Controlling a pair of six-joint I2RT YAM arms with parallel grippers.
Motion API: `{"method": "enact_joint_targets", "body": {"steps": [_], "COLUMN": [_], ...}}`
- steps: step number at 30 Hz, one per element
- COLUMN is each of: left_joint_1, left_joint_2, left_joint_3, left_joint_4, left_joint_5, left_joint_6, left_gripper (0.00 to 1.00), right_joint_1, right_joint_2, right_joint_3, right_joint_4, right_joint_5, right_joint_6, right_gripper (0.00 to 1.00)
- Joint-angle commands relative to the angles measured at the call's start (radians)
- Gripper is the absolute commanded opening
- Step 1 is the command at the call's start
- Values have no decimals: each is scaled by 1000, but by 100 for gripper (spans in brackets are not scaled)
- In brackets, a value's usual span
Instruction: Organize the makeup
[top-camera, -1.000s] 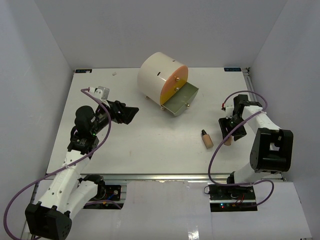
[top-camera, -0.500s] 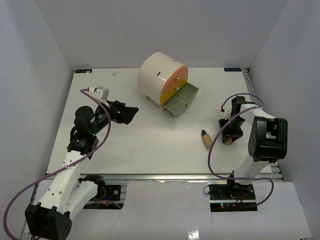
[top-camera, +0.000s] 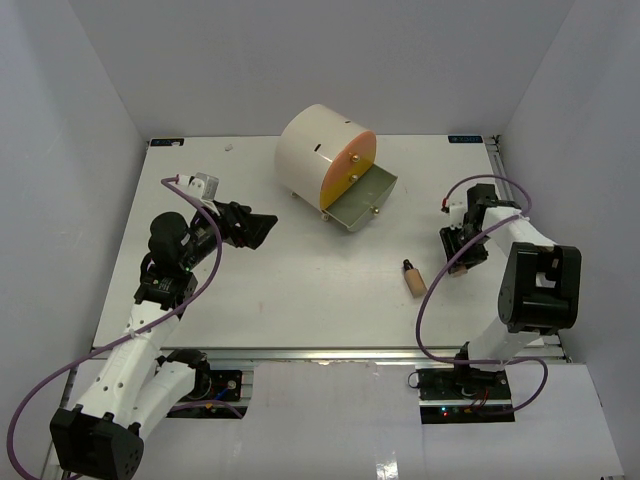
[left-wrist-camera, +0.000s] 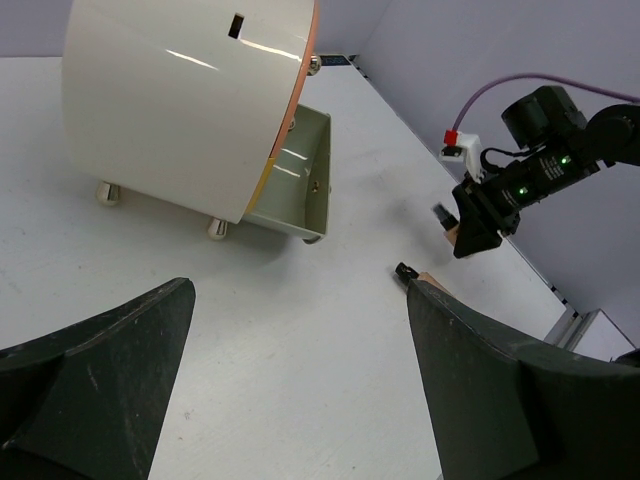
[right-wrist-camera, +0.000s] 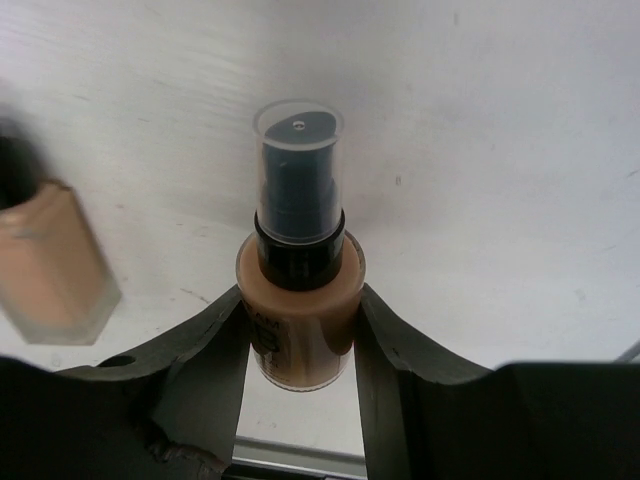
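Observation:
My right gripper (top-camera: 461, 250) is shut on a tan-filled bottle (right-wrist-camera: 300, 310) with a black pump under a clear cap, the fingers (right-wrist-camera: 395, 345) pressing both sides of its body. A second tan bottle (top-camera: 414, 278) with a black cap lies on the table to its left; it also shows in the right wrist view (right-wrist-camera: 50, 270). My left gripper (top-camera: 255, 228) is open and empty over the table's left half, facing the cream box. The black jars and the compacts are out of view.
The cream cylindrical box (top-camera: 318, 152) with an orange-yellow front stands at the back centre on small feet. Its lower drawer (top-camera: 362, 198) is pulled open, and what it holds is not visible. White walls enclose the table (top-camera: 300, 290) on three sides.
My right gripper, shut on the bottle, has shifted a little toward the back of the table and its wrist has turned. The left arm and the lying bottle have not moved.

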Motion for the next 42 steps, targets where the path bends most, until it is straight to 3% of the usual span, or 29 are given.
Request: {"method": "enact_joint_targets", "body": {"steps": [1, 5, 9, 13, 21, 24, 28, 33, 39, 42], "left_joint_1": [-1, -1, -1, -1, -1, -1, -1, -1, -1, -1], "left_joint_2": [-11, -3, 1, 4, 1, 6, 11, 10, 13, 35], "left_joint_3": [-12, -19, -23, -26, -30, -29, -29, -29, -37, -42], "left_joint_4": [47, 58, 58, 56, 45, 41, 36, 39, 61, 108], "left_joint_5": [71, 91, 80, 66, 24, 20, 13, 20, 55, 130], "left_joint_6": [18, 33, 55, 71, 98, 101, 106, 109, 100, 79], "left_gripper": [98, 98, 98, 98, 98, 98, 98, 98, 98, 98], "right_joint_1": [108, 285, 452, 537, 597, 612, 625, 628, 628, 623], "right_joint_2": [-149, -173, -191, -133, 9, 61, 106, 98, 56, -22], "right_joint_3": [108, 170, 171, 210, 313, 333, 341, 307, 277, 255], "right_joint_4": [48, 68, 175, 290, 426, 481, 497, 548, 556, 551], "right_joint_5": [-150, -246, -169, -53, 111, 148, 172, 171, 161, 146], "right_joint_6": [-185, -387, -652, -909, -1141, -1173, -1187, -1158, -1083, -972], "right_gripper": [11, 11, 11, 9, 14, 19, 37, 75, 78, 76]}}
